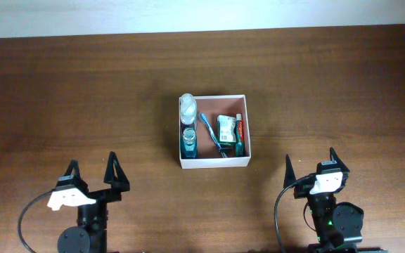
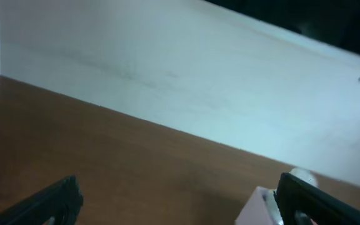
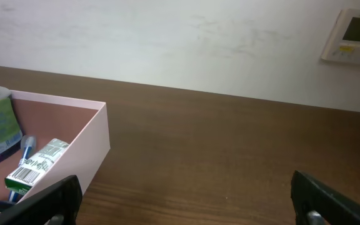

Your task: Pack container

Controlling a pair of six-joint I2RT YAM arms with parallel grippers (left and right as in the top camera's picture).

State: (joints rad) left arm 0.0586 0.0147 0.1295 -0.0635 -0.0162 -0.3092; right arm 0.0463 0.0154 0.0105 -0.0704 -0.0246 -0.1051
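Resting on the table [image 1: 62,91], filled container [image 1: 215,162], left hand [image 1: 92,160] and right hand [image 1: 309,154] spread wide, well clear of its walls.

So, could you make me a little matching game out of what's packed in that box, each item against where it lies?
Inside the container, seen from overhead:

1. clear bottle
2. blue toothbrush
3. green-and-white packet
4. red tube

A. along the right wall
B. far left corner
C. between the toothbrush and the tube
D. middle, lying slantwise

Pairs: 1-B, 2-D, 3-C, 4-A.
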